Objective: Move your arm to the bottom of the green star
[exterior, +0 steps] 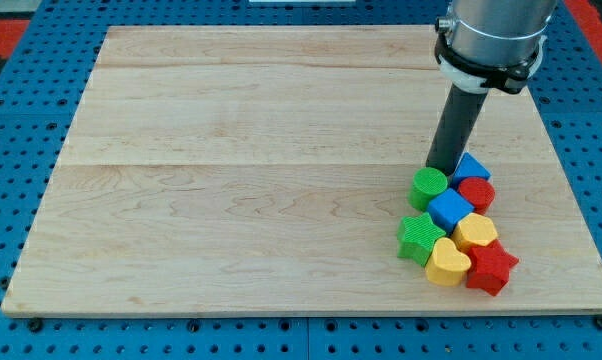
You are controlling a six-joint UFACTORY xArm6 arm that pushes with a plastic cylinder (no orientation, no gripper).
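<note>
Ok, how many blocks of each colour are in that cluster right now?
Green: 2, the green cylinder and green star
Blue: 2, the blue triangle and blue cube
Red: 2, the red block and red star
Yellow: 2, the yellow block and yellow heart
Total: 8

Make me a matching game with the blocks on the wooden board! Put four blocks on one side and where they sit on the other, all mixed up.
Blocks:
1. green star
2. red star
3. green cylinder
4. blue cube

Places:
A. right beside my tip
B. the pile's left edge, below the green cylinder
C. middle of the pile
D. lower right corner of the pile

Pairs: 1-B, 2-D, 3-A, 4-C
</note>
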